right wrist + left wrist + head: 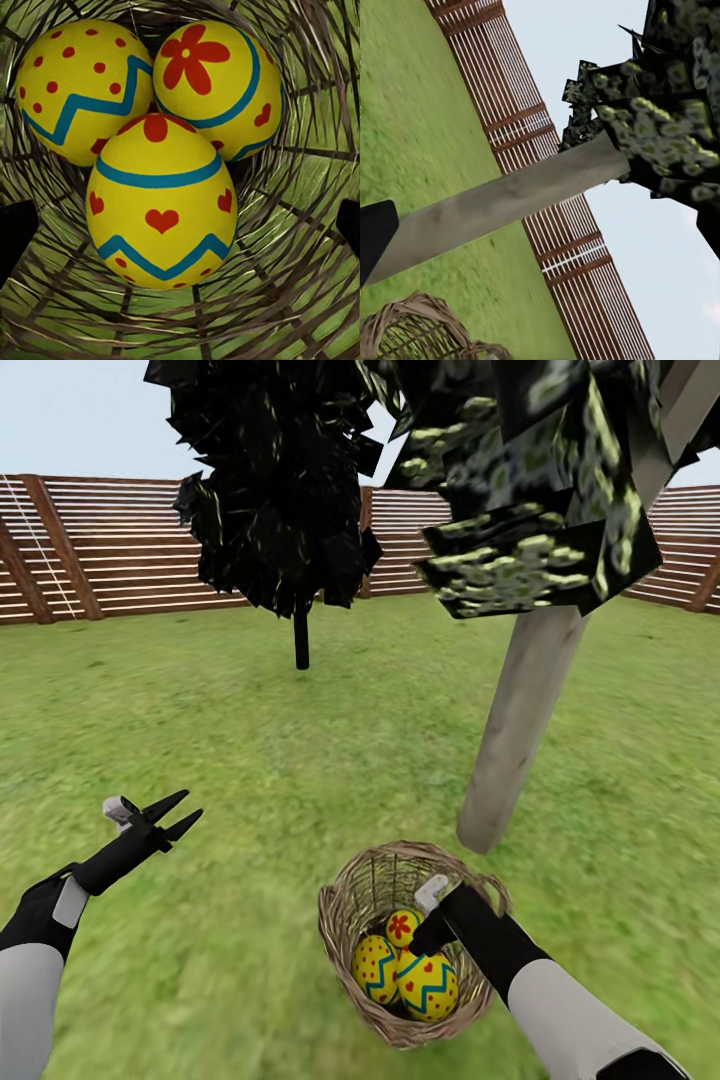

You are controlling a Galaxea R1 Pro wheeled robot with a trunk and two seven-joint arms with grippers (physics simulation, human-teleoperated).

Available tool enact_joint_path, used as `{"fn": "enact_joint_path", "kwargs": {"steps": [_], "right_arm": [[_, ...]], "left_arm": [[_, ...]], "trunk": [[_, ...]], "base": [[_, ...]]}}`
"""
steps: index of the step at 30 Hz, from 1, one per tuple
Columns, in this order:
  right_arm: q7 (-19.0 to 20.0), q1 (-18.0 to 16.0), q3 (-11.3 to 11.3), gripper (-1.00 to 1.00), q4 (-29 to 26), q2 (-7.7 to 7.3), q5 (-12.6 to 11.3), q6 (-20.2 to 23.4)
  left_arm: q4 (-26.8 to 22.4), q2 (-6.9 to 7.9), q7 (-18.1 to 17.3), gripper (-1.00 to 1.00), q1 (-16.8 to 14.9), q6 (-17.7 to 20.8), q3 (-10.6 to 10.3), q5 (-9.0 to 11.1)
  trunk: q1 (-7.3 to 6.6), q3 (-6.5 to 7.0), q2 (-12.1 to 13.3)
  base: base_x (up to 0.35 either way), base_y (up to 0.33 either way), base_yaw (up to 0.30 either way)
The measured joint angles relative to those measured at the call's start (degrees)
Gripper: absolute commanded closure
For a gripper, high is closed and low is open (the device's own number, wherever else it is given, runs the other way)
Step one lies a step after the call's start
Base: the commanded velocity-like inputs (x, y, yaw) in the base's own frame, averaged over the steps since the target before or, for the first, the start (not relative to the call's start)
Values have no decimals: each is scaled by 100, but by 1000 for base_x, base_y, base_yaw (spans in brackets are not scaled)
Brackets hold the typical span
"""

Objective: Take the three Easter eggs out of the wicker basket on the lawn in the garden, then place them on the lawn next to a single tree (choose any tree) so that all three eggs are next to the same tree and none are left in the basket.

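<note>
The wicker basket (pixel 343 905) stands on the lawn (pixel 250 740) close to the foot of the pale-trunked tree (pixel 525 710). All three Easter eggs lie inside it: a flower egg (pixel 403 926), a dotted egg (pixel 374 968) and a heart egg (pixel 429 987). My right gripper (pixel 424 937) reaches down into the basket. In the right wrist view it is open (pixel 180 232), its dark fingertips (pixel 15 240) on either side of the heart egg (pixel 161 210) and apart from it. Behind lie the dotted egg (pixel 82 90) and the flower egg (pixel 217 82). My left gripper (pixel 187 812) hovers open over the grass to the left.
A thin black-trunked tree (pixel 300 635) stands farther back on the grass. The reddish slat fence (pixel 110 550) rings the garden. The left wrist view has the pale trunk (pixel 510 199), the basket's rim (pixel 412 315) and the fence (pixel 532 142). Open grass lies around the trunk's base.
</note>
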Motion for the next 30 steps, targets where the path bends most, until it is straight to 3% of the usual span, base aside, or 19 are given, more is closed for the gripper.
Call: {"fn": "enact_joint_path", "kwargs": {"steps": [14,30], "right_arm": [[111,-2,16,-100,-7,-12,-13,1],[42,-2,-5,-100,-33,-27,13,62]], "left_arm": [[1,9,0,-100,0,2,6,0],[1,15,0,-100,0,0,6,0]], "trunk": [[308,-251,-562],[351,-606,-586]], "base": [[0,0,0],[0,0,0]]}}
